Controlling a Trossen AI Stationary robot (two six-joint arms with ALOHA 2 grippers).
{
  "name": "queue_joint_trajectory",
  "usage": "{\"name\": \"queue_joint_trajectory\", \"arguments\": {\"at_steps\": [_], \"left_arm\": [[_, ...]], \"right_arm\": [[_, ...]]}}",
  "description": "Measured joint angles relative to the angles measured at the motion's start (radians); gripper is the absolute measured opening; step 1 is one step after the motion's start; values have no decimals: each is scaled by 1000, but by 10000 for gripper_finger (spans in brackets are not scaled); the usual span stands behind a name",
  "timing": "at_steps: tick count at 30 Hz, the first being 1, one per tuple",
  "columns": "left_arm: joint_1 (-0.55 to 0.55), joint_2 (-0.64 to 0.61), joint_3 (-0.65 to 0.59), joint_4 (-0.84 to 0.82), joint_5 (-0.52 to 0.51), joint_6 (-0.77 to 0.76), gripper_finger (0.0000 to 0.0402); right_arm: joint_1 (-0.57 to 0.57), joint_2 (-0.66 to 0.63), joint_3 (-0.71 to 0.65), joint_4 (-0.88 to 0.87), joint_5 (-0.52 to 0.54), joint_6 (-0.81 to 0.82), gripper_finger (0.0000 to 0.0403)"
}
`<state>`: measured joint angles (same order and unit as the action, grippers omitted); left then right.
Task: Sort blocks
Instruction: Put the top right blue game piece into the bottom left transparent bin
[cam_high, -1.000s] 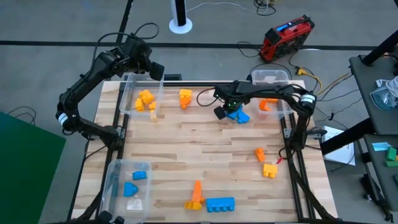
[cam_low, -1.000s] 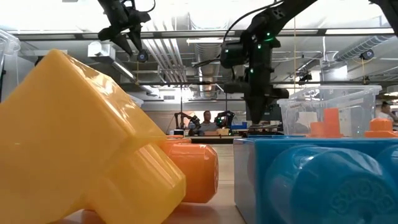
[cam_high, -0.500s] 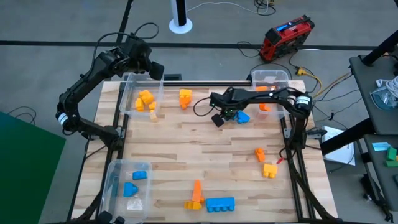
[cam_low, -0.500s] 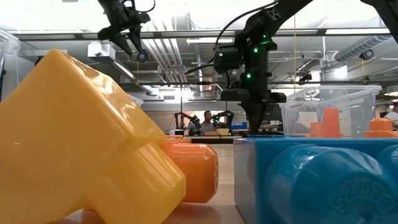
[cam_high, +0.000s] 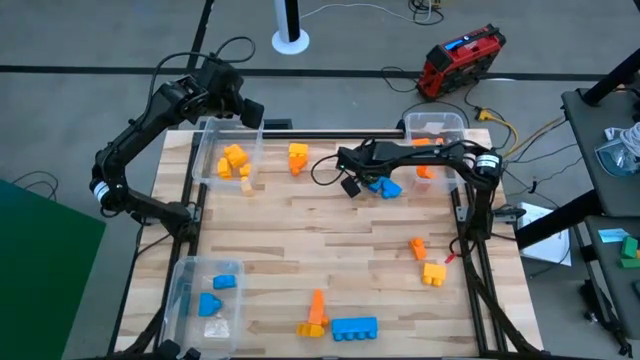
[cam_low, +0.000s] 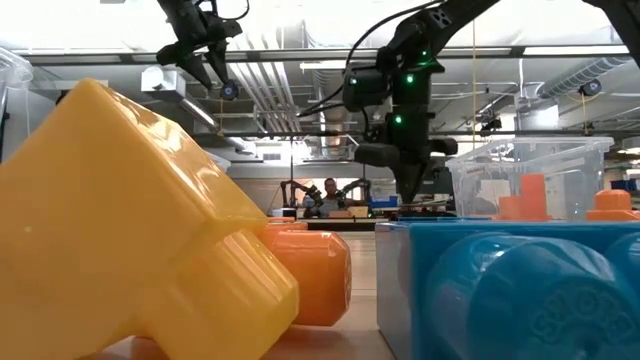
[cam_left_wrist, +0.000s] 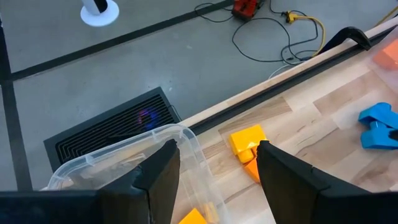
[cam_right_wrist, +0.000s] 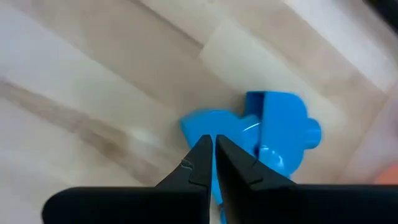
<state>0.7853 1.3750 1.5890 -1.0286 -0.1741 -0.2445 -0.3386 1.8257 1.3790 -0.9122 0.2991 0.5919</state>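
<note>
The blue block (cam_high: 384, 186) lies on the surface just beside the right-hand bin (cam_high: 455, 170), right hand (cam_high: 354, 184) pressed together over it; it looks light, rigid and slick, best pinched across its flat sides, while the left hand (cam_high: 248, 113) waits spread

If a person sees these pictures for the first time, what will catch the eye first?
Probably the right gripper, low over the table's far middle, its fingers nearly together beside a blue block. Next, the huge yellow block filling the low view's left, and the left gripper hovering open above the far-left bin.
</note>
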Motion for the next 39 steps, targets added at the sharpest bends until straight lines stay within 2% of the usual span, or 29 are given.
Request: {"name": "queue_joint_trajectory", "arguments": {"at_steps": [5, 14, 22, 25, 30, 35, 39], "left_arm": [[0, 0, 0, 0, 0, 0, 190], [0, 0, 0, 3, 0, 2, 190], [0, 0, 0, 8, 1, 4, 190], [0, 0, 0, 8, 1, 4, 190], [0, 0, 0, 8, 1, 4, 190], [0, 0, 0, 8, 1, 5, 190], [0, 0, 0, 8, 1, 20, 190]], "right_arm": [[1, 40, -2, 1, 4, -6, 12], [52, 74, 19, 3, -70, 4, 12], [96, 46, 141, -49, -159, 28, 12], [77, 46, 195, -124, -229, -51, 12], [0, 46, 214, -152, -415, -195, 14], [-28, 49, 211, -151, -432, -392, 52], [-37, 49, 207, -150, -429, -433, 127]]}}
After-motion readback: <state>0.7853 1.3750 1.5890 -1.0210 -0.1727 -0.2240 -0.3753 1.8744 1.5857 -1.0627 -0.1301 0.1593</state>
